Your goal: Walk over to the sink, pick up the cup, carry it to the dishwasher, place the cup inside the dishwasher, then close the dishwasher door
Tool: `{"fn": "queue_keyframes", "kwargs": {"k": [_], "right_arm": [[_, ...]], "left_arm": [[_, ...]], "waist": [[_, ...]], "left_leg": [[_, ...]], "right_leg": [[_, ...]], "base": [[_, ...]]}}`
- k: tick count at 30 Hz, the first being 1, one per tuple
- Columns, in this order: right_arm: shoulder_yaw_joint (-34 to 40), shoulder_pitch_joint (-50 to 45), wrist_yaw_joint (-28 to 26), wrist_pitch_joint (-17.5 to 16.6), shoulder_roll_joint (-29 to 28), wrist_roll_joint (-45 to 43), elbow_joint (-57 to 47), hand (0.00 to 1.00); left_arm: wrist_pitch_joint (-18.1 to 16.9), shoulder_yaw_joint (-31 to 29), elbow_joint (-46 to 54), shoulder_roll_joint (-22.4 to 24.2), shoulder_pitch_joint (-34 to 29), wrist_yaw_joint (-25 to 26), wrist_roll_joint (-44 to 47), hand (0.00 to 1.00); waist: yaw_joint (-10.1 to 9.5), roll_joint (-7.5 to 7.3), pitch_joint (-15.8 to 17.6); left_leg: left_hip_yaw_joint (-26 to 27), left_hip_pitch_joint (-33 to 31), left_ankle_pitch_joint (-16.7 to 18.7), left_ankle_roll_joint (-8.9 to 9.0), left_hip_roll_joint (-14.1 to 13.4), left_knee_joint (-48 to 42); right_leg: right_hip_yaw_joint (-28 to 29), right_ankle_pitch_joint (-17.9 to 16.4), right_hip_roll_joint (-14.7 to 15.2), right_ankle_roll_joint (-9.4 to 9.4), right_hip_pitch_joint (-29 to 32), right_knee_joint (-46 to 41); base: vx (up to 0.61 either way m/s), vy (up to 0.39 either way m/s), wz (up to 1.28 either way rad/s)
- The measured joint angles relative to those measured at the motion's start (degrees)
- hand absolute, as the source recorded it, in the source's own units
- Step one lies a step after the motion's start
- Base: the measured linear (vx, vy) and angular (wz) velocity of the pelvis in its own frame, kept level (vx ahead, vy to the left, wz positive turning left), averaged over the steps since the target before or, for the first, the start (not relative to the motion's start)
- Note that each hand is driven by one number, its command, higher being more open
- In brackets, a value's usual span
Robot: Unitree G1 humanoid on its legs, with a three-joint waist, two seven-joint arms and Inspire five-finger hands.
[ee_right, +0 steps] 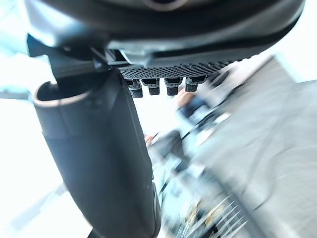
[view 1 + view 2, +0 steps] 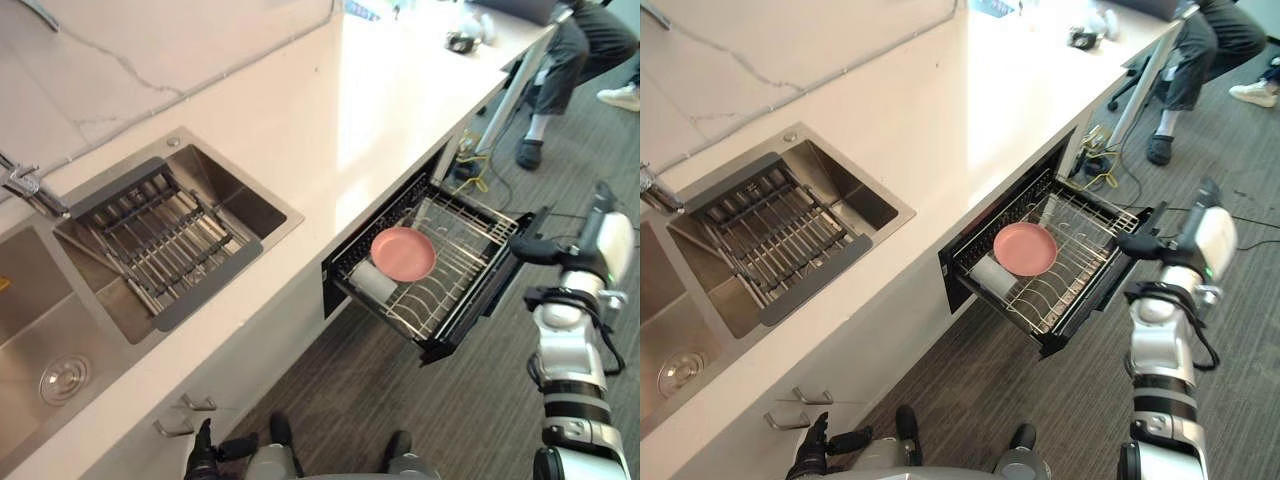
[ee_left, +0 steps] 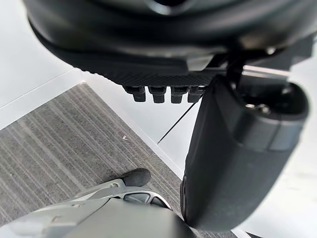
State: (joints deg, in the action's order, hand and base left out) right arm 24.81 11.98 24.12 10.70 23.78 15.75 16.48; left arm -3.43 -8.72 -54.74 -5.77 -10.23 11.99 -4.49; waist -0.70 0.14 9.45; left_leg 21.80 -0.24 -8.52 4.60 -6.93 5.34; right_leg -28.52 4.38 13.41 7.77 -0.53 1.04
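Note:
The dishwasher drawer (image 2: 478, 305) stands pulled out from under the white counter (image 2: 330, 110). In its wire rack a pale cup (image 2: 374, 282) lies on its side, touching a pink plate (image 2: 403, 253). My right hand (image 2: 537, 249) is at the drawer's outer front corner, fingers straight and in the air above its dark edge, holding nothing. My left hand (image 2: 205, 456) hangs low by the cabinet front, fingers relaxed and empty. The sink (image 2: 40, 320) is at the left of the counter.
A dark drying rack (image 2: 160, 240) sits over the sink's right basin, with the faucet (image 2: 28, 188) behind it. Two cabinet handles (image 2: 185, 415) stick out below. A seated person (image 2: 585, 40) and cables (image 2: 470, 165) are at the counter's far end. Carpet lies around the drawer.

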Motion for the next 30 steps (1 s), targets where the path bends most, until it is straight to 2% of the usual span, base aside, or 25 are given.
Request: {"fn": "queue_keyframes", "kwargs": {"k": [1, 3, 4, 5, 7, 9, 10, 11, 15, 16, 17, 21, 23, 26, 30], "right_arm": [[2.2, 0.0, 1.7, 0.3, 0.0, -4.7, 0.7, 0.00], [4.3, 0.4, 3.4, 0.3, 0.3, -8.6, 1.3, 0.00], [5.5, 1.2, 4.4, 0.3, 0.6, -11.7, 1.6, 0.00], [7.1, 2.4, 5.5, 0.2, 1.3, -15.6, 2.4, 0.00], [9.2, 3.6, 6.1, 0.2, 2.1, -19.1, 3.7, 0.00], [10.9, 3.7, 5.8, 0.1, 3.1, -23.7, 3.8, 0.00], [10.9, 3.9, 5.6, 0.1, 3.1, -24.2, 3.8, 0.00], [10.7, 5.2, 4.5, 0.1, 3.2, -25.3, 3.8, 0.00], [8.6, 10.2, 1.3, -0.2, 4.0, -25.7, 3.8, 0.00], [6.8, 11.4, -0.2, -0.9, 5.0, -25.6, 3.3, 0.00], [6.0, 11.7, -0.8, -1.2, 5.4, -25.6, 3.1, 0.00], [1.9, 15.0, -4.4, -2.5, 7.4, -24.5, 3.1, 0.00], [-0.2, 15.3, -5.6, -2.6, 7.3, -23.2, 3.3, 0.00], [-3.8, 16.2, -6.1, -2.5, 7.2, -18.5, 4.8, 0.00], [-2.5, 18.8, -3.5, -2.6, 9.9, -16.1, 11.9, 0.00]], "left_arm": [[0.1, 0.0, -0.1, -0.1, 0.1, 0.3, 0.1, 1.00], [0.0, 0.3, -0.1, -0.1, 0.8, 0.4, 0.5, 1.00], [-0.1, 0.6, -0.1, -0.1, 1.3, 0.3, 1.5, 1.00], [-0.4, 1.4, -0.2, 0.0, 1.8, 0.3, 3.1, 1.00], [-1.2, 1.8, -0.7, 0.8, 1.9, 0.3, 5.0, 1.00], [-2.4, 3.7, -0.7, 2.3, 2.0, 1.1, 6.7, 1.00], [-2.7, 4.2, -0.7, 2.6, 2.0, 1.2, 6.8, 1.00], [-3.0, 5.4, -0.3, 3.0, 2.1, 1.6, 6.8, 1.00], [-3.3, 8.1, 1.4, 4.1, 2.5, 1.9, 7.0, 1.00], [-3.1, 8.5, 2.2, 4.4, 2.6, 1.9, 8.0, 1.00], [-3.1, 8.9, 2.3, 4.5, 2.6, 1.9, 8.1, 1.00], [-2.0, 10.5, 2.4, 4.9, 2.6, 1.4, 9.5, 1.00], [-1.3, 10.5, 2.4, 5.0, 2.6, 0.8, 9.7, 1.00], [-1.0, 10.5, 2.5, 5.0, 2.5, -0.4, 9.8, 1.00], [-0.3, 10.4, 2.3, 4.7, 2.4, -2.2, 10.0, 1.00]], "waist": [[0.65, 0.21, 0.0], [1.17, 0.73, 0.4], [2.06, 1.33, 1.1], [2.94, 2.38, 2.3], [3.22, 4.11, 4.1], [3.39, 7.24, 6.7], [3.39, 7.84, 7.2], [3.40, 9.67, 8.0], [3.26, 13.02, 11.6], [3.25, 14.47, 12.8], [3.19, 14.64, 13.3], [2.53, 17.08, 15.2], [1.32, 17.24, 15.0], [0.66, 17.43, 14.9], [0.46, 17.51, 14.9]], "left_leg": [[1.5, -0.9, 0.1, 0.19, -0.5, 0.0], [2.6, -3.1, 0.0, 0.29, -0.6, 0.0], [2.9, -4.5, -0.4, 0.28, -0.6, 0.0], [3.6, -5.8, -0.7, -0.07, -0.5, 0.0], [5.0, -6.4, -0.8, -0.16, -0.3, 0.0], [5.9, -6.9, -0.9, -0.25, -0.1, 0.0], [6.0, -7.3, -0.9, -0.34, 0.0, 0.0], [6.6, -7.8, -1.1, -0.56, 0.1, -0.1], [7.9, -8.8, -1.1, -0.59, 0.4, -0.3], [7.8, -8.9, -1.1, -0.63, 0.6, -0.3], [7.7, -9.1, -1.1, -0.66, 0.7, -0.3], [4.7, -10.4, -0.9, -0.92, 2.2, -0.3], [2.7, -10.6, -1.0, -0.98, 3.1, -0.4], [-1.2, -10.7, -1.1, -1.06, 4.5, -0.4], [-6.1, -10.6, -1.3, -1.99, 7.5, -0.4]], "right_leg": [[1.7, 0.3, 0.0, -0.44, 2.3, -0.5], [3.4, 0.6, 0.1, -0.87, 5.9, -1.8], [4.1, 0.8, 0.2, -1.20, 7.8, -2.3], [5.1, 1.5, 0.2, -1.49, 9.7, -2.7], [6.6, 2.3, 0.1, -1.71, 11.3, -2.4], [8.0, 3.5, 0.0, -1.71, 12.5, -1.9], [8.2, 3.7, 0.0, -1.75, 13.3, -1.9], [9.1, 4.1, -0.1, -1.88, 14.3, -1.9], [10.8, 4.6, -0.2, -1.93, 16.6, -2.0], [11.0, 4.7, 0.0, -1.90, 16.9, -2.2], [11.0, 4.6, 0.1, -1.88, 17.2, -2.3], [10.8, 4.0, 2.0, -1.11, 19.1, -4.5], [11.0, 3.5, 3.2, -0.65, 19.9, -6.0], [9.3, 1.8, 5.8, 0.20, 19.9, -9.3], [5.9, -1.3, 10.6, 1.56, 19.1, -15.1]], "base": [[-0.06, 0.012, -0.44], [-0.05, 0.016, -0.42], [-0.03, 0.011, -0.31], [-0.03, 0.010, -0.31], [-0.02, 0.008, -0.35], [0.01, 0.003, -0.31], [0.04, -0.001, -0.29], [0.04, -0.001, -0.33], [0.05, 0.001, -0.20], [0.04, 0.004, -0.07], [0.06, 0.011, -0.03], [0.05, 0.022, 0.12], [0.07, 0.028, 0.14], [0.07, 0.045, 0.47], [0.01, 0.072, 0.64]]}}
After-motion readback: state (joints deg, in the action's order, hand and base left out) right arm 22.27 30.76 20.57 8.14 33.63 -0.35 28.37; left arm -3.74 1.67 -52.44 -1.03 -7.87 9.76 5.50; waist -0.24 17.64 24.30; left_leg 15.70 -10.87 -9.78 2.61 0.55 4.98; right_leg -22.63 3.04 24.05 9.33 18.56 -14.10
